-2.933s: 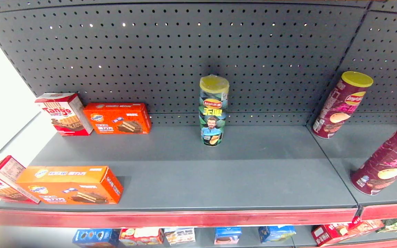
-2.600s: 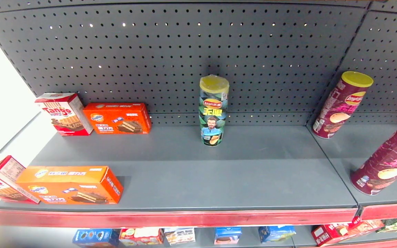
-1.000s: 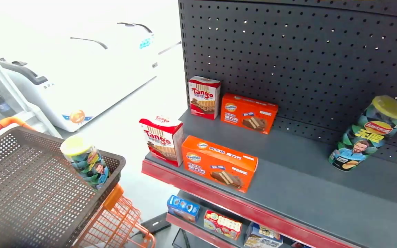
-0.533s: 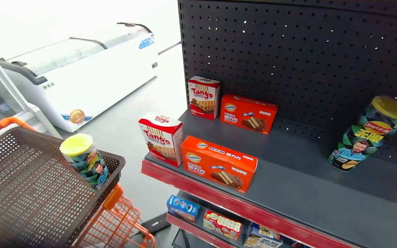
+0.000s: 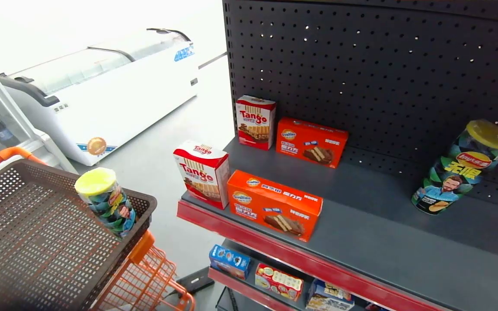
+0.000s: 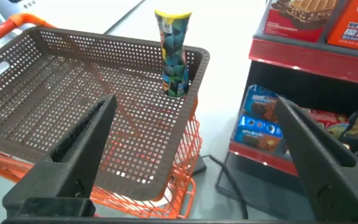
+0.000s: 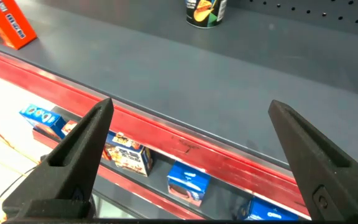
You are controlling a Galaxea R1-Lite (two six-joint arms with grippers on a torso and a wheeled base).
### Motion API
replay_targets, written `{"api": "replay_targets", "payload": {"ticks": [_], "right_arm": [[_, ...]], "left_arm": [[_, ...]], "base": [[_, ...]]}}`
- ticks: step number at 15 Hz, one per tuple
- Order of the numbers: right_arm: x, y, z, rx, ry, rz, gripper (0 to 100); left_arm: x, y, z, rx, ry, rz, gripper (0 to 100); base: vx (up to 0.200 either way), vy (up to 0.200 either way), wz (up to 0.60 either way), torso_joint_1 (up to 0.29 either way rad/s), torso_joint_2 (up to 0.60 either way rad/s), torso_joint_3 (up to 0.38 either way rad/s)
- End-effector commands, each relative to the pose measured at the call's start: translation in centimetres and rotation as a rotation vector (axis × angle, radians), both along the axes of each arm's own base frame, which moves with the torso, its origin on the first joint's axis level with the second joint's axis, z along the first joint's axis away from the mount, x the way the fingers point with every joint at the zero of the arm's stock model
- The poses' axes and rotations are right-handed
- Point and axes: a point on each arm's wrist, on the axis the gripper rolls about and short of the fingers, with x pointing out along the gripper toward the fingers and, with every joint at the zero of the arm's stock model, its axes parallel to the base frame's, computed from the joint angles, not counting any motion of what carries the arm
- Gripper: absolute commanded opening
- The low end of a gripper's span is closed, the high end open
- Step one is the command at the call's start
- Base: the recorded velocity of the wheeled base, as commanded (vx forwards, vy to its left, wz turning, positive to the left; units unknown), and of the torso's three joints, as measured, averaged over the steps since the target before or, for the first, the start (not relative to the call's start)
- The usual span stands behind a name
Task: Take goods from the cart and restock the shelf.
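A chip can [image 5: 105,199] with a yellow lid stands upright in the far right corner of the cart's brown perforated basket [image 5: 37,242]. In the left wrist view the same chip can [image 6: 174,53] stands at the far side of the basket [image 6: 73,106]. My left gripper [image 6: 194,104] hangs open above and short of the basket's corner, holding nothing. A matching can [image 5: 463,168] stands at the back of the grey shelf [image 5: 383,224]. My right gripper [image 7: 191,107] is open over the shelf's red front edge, with that can [image 7: 205,11] farther in.
Two wafer boxes [image 5: 201,172] and two orange biscuit boxes [image 5: 275,205] sit at the shelf's left end. Small boxes [image 5: 229,261] line the lower shelf. The cart's orange wire frame [image 5: 145,276] stands beside the shelf. A white chest freezer [image 5: 102,95] lies behind.
The head camera has swung left from facing the shelf straight on, so the cart and its can now show. Over the last second only my left gripper has moved.
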Motion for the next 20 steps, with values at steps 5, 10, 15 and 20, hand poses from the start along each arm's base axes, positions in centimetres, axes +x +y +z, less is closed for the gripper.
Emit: {"api": "replay_targets", "payload": {"ticks": [5, 10, 15, 20], "right_arm": [[0.0, 0.0, 0.0, 0.000, 0.000, 0.001, 100], [0.0, 0.0, 0.0, 0.000, 0.000, 0.000, 100], [0.0, 0.0, 0.0, 0.000, 0.000, 0.001, 100], [0.0, 0.0, 0.0, 0.000, 0.000, 0.001, 100]], "left_arm": [[3.4, 0.0, 1.7, 0.008, 0.213, -0.008, 100], [6.8, 0.1, 3.6, -0.010, 0.322, 0.061, 100], [11.5, 0.4, 4.0, -0.037, 0.437, 0.103, 100], [17.8, 1.1, 2.8, -0.053, 0.376, 0.143, 100]], "base": [[0.000, 0.000, 0.00, 0.000, 0.00, 0.000], [0.000, 0.000, 0.00, 0.000, 0.00, 0.000], [0.000, 0.000, 0.00, 0.000, 0.00, 0.000], [0.000, 0.000, 0.00, 0.000, 0.00, 0.000]]}}
